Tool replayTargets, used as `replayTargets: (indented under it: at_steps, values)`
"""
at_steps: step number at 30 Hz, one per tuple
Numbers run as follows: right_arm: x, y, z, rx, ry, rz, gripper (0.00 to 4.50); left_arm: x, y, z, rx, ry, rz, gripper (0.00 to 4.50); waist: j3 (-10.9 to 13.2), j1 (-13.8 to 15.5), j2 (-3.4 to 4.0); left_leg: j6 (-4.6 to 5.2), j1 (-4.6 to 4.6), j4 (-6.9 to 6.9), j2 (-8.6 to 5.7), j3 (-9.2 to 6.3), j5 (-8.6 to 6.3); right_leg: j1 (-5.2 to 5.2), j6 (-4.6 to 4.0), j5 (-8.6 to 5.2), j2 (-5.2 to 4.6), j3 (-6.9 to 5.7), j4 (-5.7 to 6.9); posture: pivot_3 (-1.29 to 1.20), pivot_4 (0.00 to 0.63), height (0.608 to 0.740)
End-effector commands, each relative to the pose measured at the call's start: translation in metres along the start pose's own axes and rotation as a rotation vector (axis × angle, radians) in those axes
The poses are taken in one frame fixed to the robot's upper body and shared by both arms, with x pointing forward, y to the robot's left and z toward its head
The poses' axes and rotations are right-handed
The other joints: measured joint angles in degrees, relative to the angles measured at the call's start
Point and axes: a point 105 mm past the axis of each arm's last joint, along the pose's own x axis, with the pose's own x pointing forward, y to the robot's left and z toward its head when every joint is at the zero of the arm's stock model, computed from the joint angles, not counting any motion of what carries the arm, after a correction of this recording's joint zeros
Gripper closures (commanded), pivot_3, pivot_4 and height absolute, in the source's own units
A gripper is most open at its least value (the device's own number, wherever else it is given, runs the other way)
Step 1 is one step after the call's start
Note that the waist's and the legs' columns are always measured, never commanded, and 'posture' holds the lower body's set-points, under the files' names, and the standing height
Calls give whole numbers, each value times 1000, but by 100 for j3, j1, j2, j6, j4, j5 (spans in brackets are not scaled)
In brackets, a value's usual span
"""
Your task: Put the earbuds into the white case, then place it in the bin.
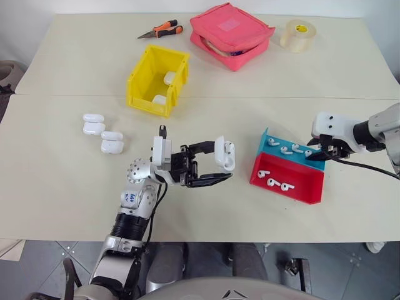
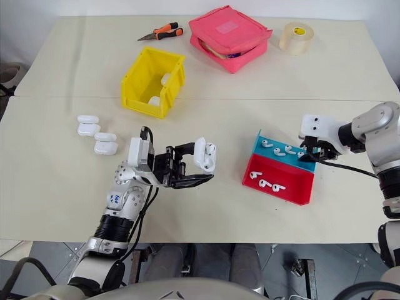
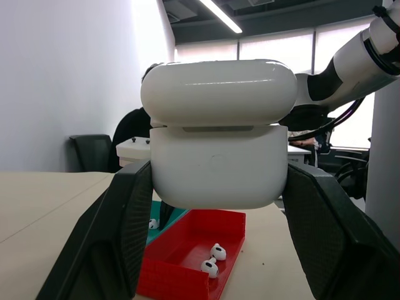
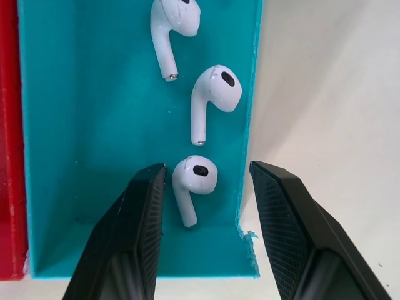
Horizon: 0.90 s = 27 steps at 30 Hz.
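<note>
Right gripper (image 4: 206,206) half-closed, straddling tiny glossy white earbud (image 4: 192,182) plus blue tray wall (image 4: 249,125); you risk pinching wall. Left gripper (image 1: 215,170) grasps small glossy white case (image 1: 225,155).

Cream table (image 1: 75,181): yellow bin (image 1: 157,80), trays (image 1: 289,169), pouch (image 1: 231,35), tape (image 1: 297,35).

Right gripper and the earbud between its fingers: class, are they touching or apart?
Apart. The right wrist view shows the right gripper with both fingers astride the earbud in the blue tray, blue floor visible on either side.
</note>
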Motion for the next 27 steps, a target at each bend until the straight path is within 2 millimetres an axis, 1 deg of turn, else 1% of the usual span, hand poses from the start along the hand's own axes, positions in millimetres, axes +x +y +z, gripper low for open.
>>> replayTargets:
  at_steps: [1,2,3,10,13,15,18,20,22,25,27]
  values:
    - [5,4,-8,11,30,20,3441,4,-1,9,46,-18,-12,1740,0,-5,0,0,0,2,0,0,0,1,0,0,0,0,0,0,150,740]
    - [6,5,-8,11,31,23,3820,4,-1,9,47,-18,-11,1740,0,-4,0,0,0,3,0,0,0,1,0,0,0,0,0,0,150,740]
    - [6,4,-8,12,29,20,3985,4,-1,9,47,-18,-10,1740,0,-4,0,0,0,4,1,-1,0,2,0,0,0,0,1,0,150,740]
    - [7,4,-5,18,12,10,3985,5,0,9,47,-19,-10,1740,0,-8,0,-2,1,16,2,-4,-1,4,0,0,1,-1,6,0,150,740]
    - [3,4,-4,23,-5,-6,3985,5,0,9,47,-20,-13,1740,0,-1,0,-3,1,18,2,-4,-1,4,0,0,1,-1,9,0,150,740]
    - [-6,0,2,36,-46,-51,3985,6,0,10,46,-21,-14,1740,0,-1,0,-3,0,20,2,-5,-1,4,0,0,0,-1,10,0,150,740]
    - [-33,-9,11,54,-119,-142,3985,7,1,11,46,-23,-18,1740,2,6,3,-3,-5,20,1,-8,-2,0,0,0,-1,0,10,0,150,740]
    - [-50,-8,22,97,-219,-172,3985,8,3,11,45,-24,-21,1740,7,12,11,-3,-12,21,1,-9,-2,-10,0,0,-1,1,12,0,150,740]
    - [-62,0,39,101,-359,-162,3985,8,4,11,42,-22,-27,1740,8,13,14,-3,-19,21,0,-9,-2,-14,1,0,-1,0,11,0,150,740]
    - [-72,16,68,122,-604,-124,3985,8,4,10,35,-17,-42,1740,8,11,13,-4,-21,20,2,-10,-2,-13,1,0,0,-5,8,0,150,740]
    - [-75,30,87,116,-769,-79,3985,8,5,10,33,-15,-45,1740,9,14,12,-4,-20,22,3,-11,-3,-8,1,1,0,-10,8,0,150,740]
